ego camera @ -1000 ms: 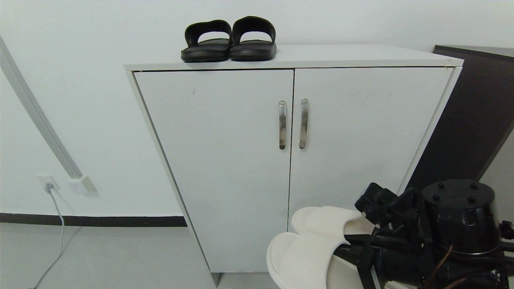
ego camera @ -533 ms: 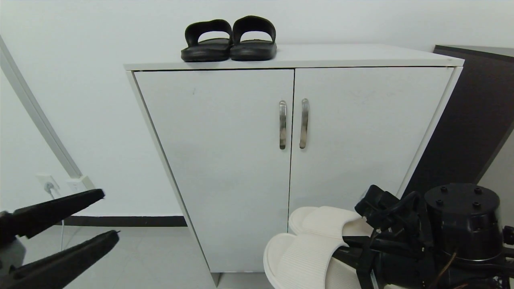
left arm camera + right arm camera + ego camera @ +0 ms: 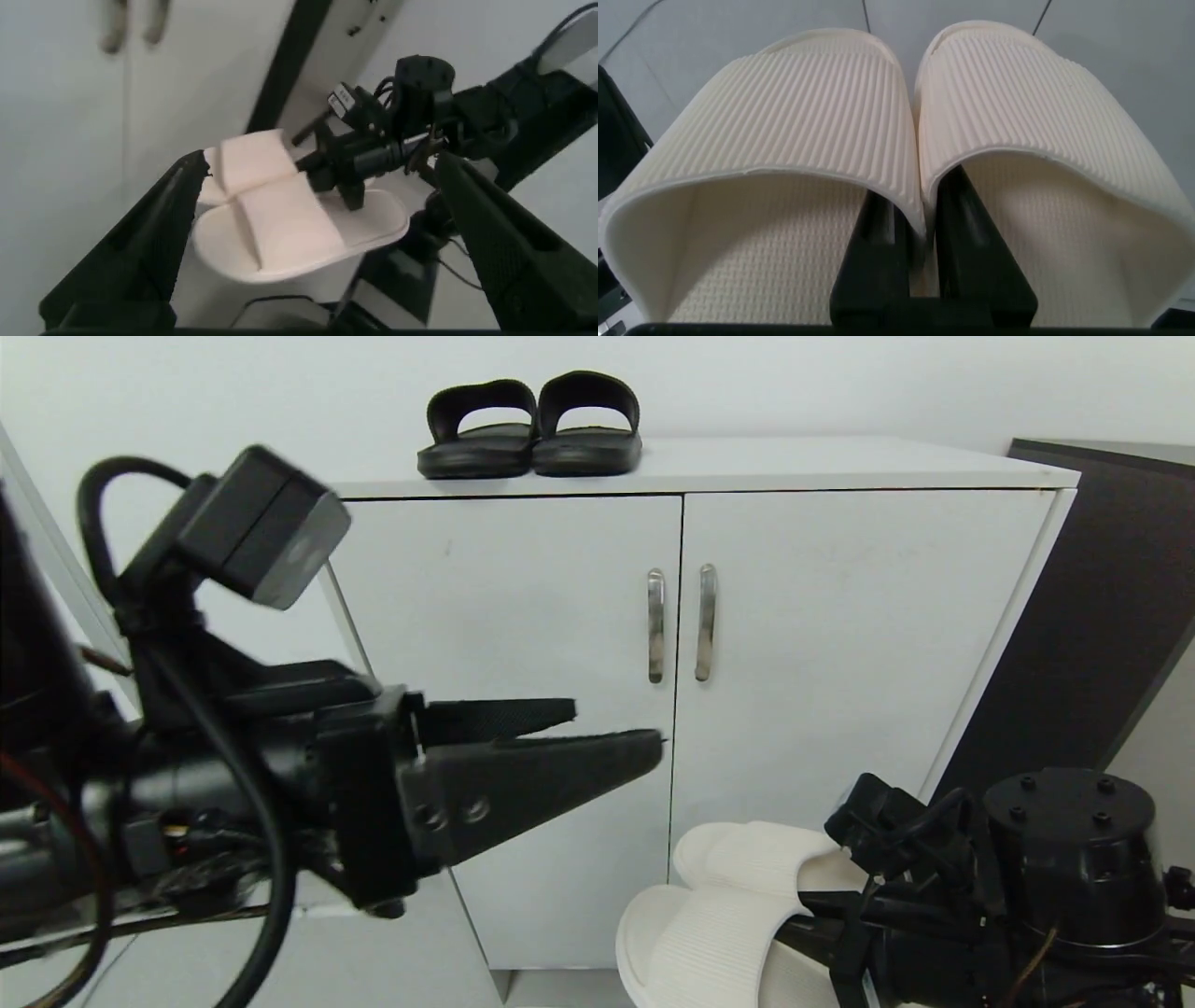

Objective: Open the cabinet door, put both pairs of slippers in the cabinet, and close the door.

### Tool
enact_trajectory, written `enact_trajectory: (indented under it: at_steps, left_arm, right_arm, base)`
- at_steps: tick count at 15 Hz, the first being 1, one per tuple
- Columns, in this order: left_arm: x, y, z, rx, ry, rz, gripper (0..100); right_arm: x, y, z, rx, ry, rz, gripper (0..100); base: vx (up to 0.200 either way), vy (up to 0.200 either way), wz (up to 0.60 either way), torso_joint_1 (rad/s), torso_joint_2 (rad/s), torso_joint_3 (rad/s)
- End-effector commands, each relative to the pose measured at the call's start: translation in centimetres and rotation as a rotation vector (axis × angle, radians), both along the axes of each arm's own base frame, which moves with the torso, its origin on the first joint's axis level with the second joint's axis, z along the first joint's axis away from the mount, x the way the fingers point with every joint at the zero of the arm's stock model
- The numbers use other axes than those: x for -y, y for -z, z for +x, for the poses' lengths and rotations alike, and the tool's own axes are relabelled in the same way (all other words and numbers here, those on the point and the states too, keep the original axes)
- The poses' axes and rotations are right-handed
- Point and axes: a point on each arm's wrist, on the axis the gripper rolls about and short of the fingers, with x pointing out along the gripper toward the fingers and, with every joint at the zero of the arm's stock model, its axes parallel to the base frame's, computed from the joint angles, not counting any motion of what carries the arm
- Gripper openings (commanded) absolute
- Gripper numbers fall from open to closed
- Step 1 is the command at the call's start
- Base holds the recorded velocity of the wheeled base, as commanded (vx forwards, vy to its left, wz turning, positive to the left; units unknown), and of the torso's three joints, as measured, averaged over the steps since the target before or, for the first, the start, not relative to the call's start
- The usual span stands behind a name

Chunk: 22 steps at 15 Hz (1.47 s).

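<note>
Holding the white slippers [image 3: 728,896] low in front of the cabinet's [image 3: 840,616] right-hand door, the right gripper [image 3: 920,243] has one finger pushed under each strap, pinching the two inner sides together between them. Both slippers are cream, with ribbed straps and a dimpled footbed, and their toes point left, across the cabinet's front.

The cabinet is white with a flat top. Its two doors [image 3: 513,616] are closed, and two upright metal handles [image 3: 656,625] sit close together at the middle seam. The black slippers [image 3: 532,425] rest side by side on the left part of the top, near its front edge.

The left gripper [image 3: 616,725] hovers in front of the left door, below the handles, its fingers spread wide and holding nothing.

A plain white wall [image 3: 187,392] stands behind the cabinet, and a dark panel [image 3: 1102,616] stands just beside its right side.
</note>
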Motion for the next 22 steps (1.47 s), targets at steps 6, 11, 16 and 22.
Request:
enact_trajectory:
  at_steps: [6,11,16,22]
  left_arm:
    - [8.1,1.6,8.3,-0.042,0.100,-0.027,100]
    - [8.5,0.6,11.2,-0.003,-0.006,-0.067,100]
    - [8.3,-0.1,11.4,0.038,-0.104,-0.052,100]
    - [9.6,0.8,13.6,0.032,-0.187,-0.036,100]
  right_arm:
    - [0.0,0.2,-0.1,-0.007,-0.004,-0.006,0]
    - [0.0,0.3,-0.1,-0.009,-0.004,-0.008,0]
    - [-0.1,0.6,0.0,-0.016,-0.004,-0.016,0]
    - [-0.1,0.6,0.0,-0.016,-0.005,-0.015,0]
  base:
    - [0.000,0.000,0.00,0.000,0.00,0.000]
    - [0.000,0.000,0.00,0.000,0.00,0.000]
    - [0.000,0.000,0.00,0.000,0.00,0.000]
    - [0.000,0.000,0.00,0.000,0.00,0.000]
